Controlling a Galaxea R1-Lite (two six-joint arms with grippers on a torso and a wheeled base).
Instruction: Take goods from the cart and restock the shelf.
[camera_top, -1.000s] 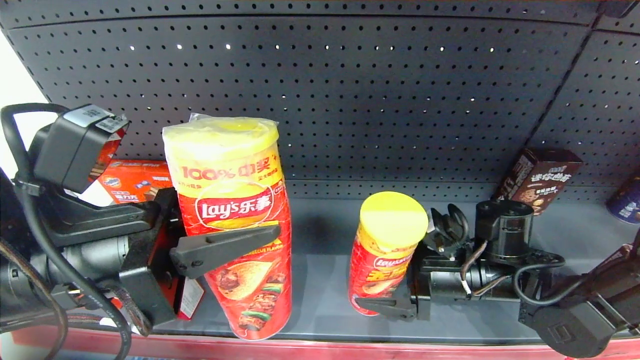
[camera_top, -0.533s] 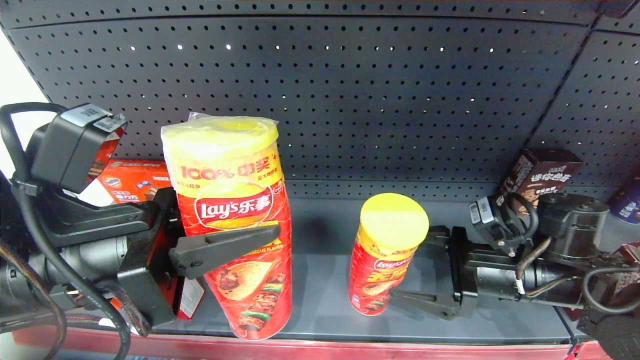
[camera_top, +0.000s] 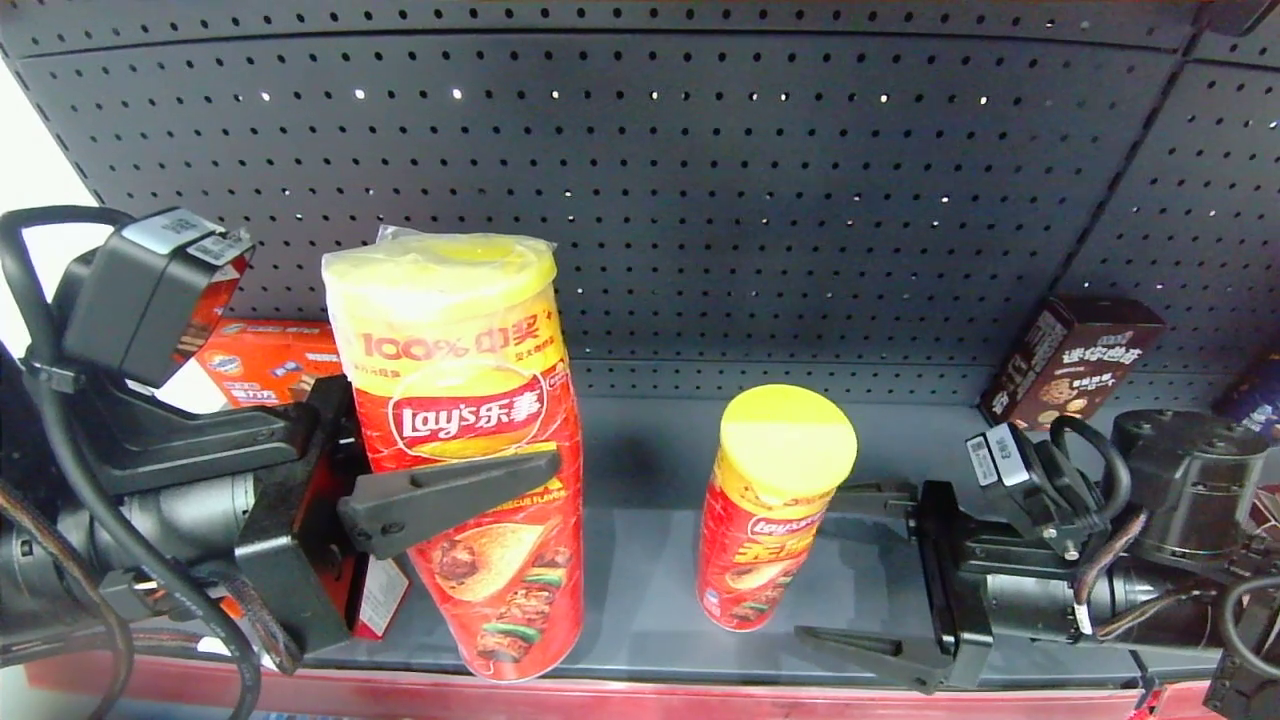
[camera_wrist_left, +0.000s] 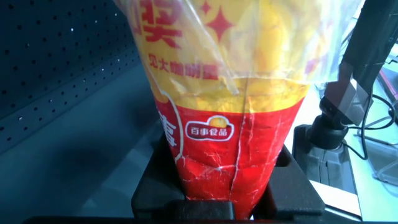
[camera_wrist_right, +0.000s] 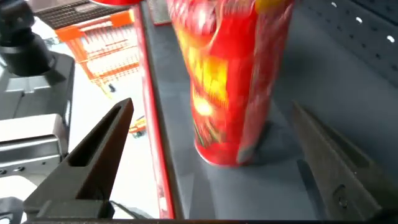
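A tall red chips can (camera_top: 470, 450) with a yellow lid and a loose plastic wrap is held upright at the shelf's front left, and my left gripper (camera_top: 500, 470) is shut on its middle. In the left wrist view the can (camera_wrist_left: 230, 124) rises out of the jaws. A smaller red chips can (camera_top: 770, 510) with a yellow lid stands alone on the grey shelf (camera_top: 650, 610). My right gripper (camera_top: 835, 565) is open just to its right, clear of it. From the right wrist the small can (camera_wrist_right: 230, 81) stands beyond the spread fingers (camera_wrist_right: 99, 155) of the right gripper (camera_wrist_right: 211, 107).
A dark pegboard wall (camera_top: 700, 200) backs the shelf, and a red lip (camera_top: 700, 695) runs along its front. At the back left lies an orange box (camera_top: 270, 360). A brown box (camera_top: 1075, 360) leans at the back right beside a blue pack (camera_top: 1255, 395). The orange cart (camera_wrist_right: 106, 43) stands below.
My right gripper has drawn back from the small can to the right, jaws open. The can stays standing. The left arm and its can have not moved.
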